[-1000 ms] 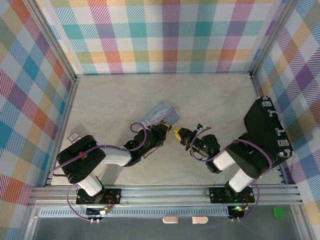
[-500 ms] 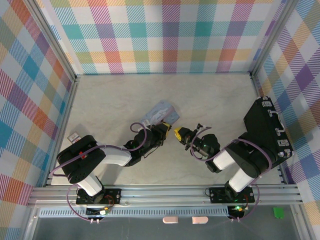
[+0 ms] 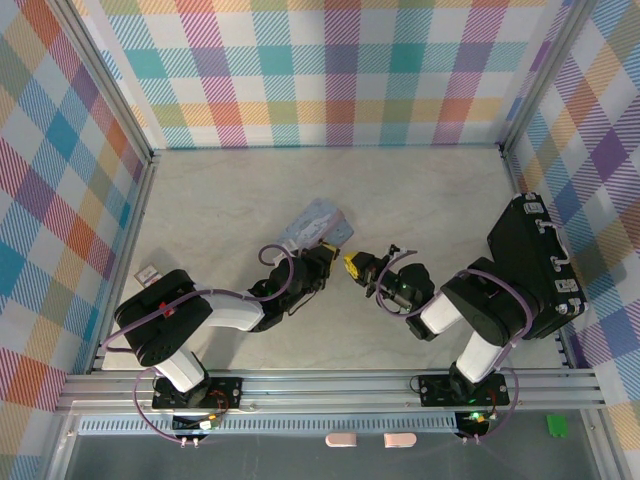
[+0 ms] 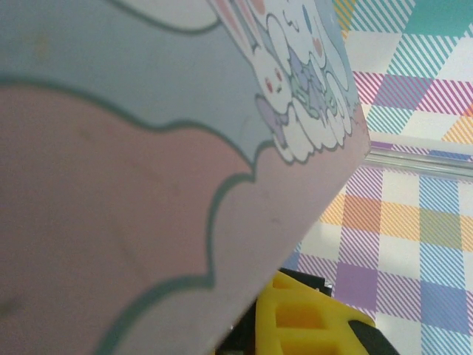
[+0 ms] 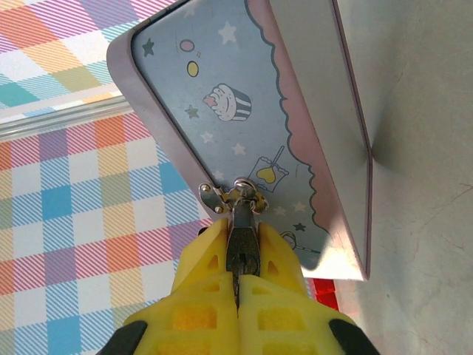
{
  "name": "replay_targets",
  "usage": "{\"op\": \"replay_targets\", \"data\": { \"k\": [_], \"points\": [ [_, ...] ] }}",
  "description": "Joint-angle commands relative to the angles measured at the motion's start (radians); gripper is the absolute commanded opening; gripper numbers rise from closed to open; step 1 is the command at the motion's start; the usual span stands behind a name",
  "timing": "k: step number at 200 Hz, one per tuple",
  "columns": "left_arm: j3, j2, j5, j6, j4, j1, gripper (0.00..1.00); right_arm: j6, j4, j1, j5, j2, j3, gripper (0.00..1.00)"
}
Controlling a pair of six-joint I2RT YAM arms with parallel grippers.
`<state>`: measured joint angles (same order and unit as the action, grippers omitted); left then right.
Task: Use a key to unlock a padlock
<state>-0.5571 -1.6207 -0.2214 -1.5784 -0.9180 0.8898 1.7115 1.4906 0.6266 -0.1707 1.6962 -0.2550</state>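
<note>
Overhead view; both wrist views close on tin [image 5: 244, 126]

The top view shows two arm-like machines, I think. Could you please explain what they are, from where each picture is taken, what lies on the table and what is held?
They are two robot arms bolted at the near edge of a table, each ending in a two-finger gripper. The top view looks down from above and behind them. The other two pictures come from small cameras on the wrists, looking along the fingers. A big black case lies on the right. Between the arms is a pastel cartoon tin, tilted. The right gripper is shut on a tiny dark padlock at the tin's clasp. The left gripper appears to grip the tin itself.
</note>
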Motion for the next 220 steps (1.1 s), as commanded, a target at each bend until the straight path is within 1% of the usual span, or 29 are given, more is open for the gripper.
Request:
{"op": "replay_targets", "data": {
  "k": [1,15,42,54,69,79,96,135,163,200,220],
  "points": [
    [-0.075,0.028,0.199,-0.009,-0.205,0.060,0.00,-0.048,-0.090,-0.051,-0.058,0.040,0.021,0.00],
    [-0.076,0.027,0.204,-0.008,-0.203,0.060,0.00,-0.052,-0.084,-0.075,-0.089,0.056,0.017,0.00],
    [-0.103,0.008,0.228,-0.011,-0.214,0.060,0.00,-0.092,-0.084,-0.071,-0.154,0.075,-0.042,0.00],
    [-0.114,-0.002,0.238,-0.015,-0.221,0.060,0.00,-0.151,-0.087,-0.072,-0.168,0.061,-0.062,0.00],
    [-0.120,-0.011,0.244,-0.023,-0.227,0.061,0.00,-0.242,-0.137,-0.072,-0.197,0.040,-0.089,0.00],
    [-0.121,-0.010,0.247,-0.023,-0.228,0.061,0.00,-0.275,-0.131,-0.072,-0.210,0.040,-0.095,0.00],
    [-0.120,-0.004,0.248,-0.021,-0.225,0.061,0.00,-0.278,-0.085,-0.073,-0.236,0.066,-0.104,0.00],
    [-0.127,0.002,0.252,-0.011,-0.238,0.062,0.00,-0.290,-0.084,-0.074,-0.269,0.098,-0.128,0.00],
    [-0.121,0.005,0.254,-0.013,-0.246,0.062,0.00,-0.325,-0.087,-0.096,-0.312,0.108,-0.143,0.00],
    [-0.128,-0.001,0.262,-0.013,-0.258,0.063,0.00,-0.393,-0.149,-0.103,-0.380,0.099,-0.171,0.00],
    [-0.131,-0.009,0.261,-0.013,-0.262,0.063,0.00,-0.415,-0.182,-0.094,-0.382,0.073,-0.170,0.00]
  ]
}}
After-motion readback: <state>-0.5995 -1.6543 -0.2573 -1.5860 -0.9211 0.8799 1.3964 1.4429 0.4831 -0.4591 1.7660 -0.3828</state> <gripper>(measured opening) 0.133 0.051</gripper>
